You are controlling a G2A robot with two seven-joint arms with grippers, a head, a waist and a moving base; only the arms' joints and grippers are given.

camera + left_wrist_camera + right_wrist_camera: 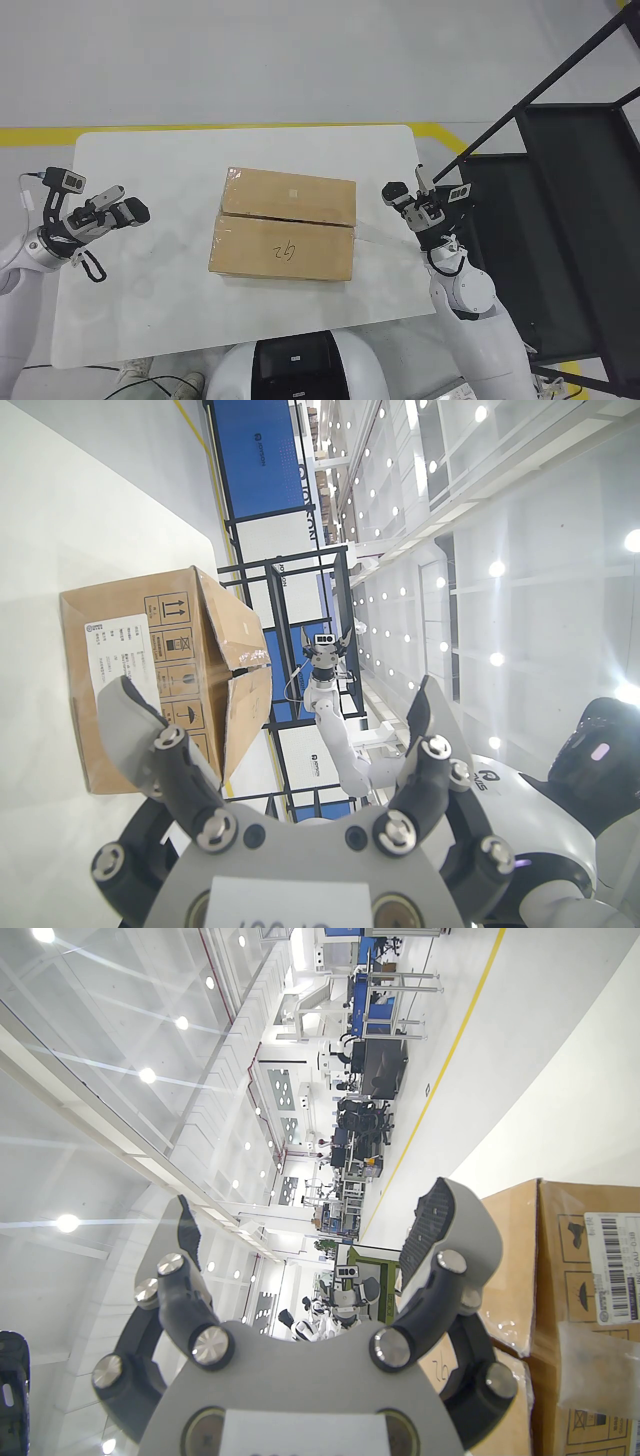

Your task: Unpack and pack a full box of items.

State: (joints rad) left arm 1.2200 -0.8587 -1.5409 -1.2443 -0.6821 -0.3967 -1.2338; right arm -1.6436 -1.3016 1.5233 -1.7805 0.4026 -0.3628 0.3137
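Gaping empty: left end effector (272, 705); right end effector (310, 1213); between them, 1 cardboard box (285, 225) (rectangular).

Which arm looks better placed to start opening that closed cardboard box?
Right, probably. The right end effector sits closer to the box than the left end effector, which hangs farther off, near the edge of the table. Both are open and empty.

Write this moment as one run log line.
brown cardboard box: closed, white table centre | left hand: open, empty, clear of box | right hand: open, empty, clear of box
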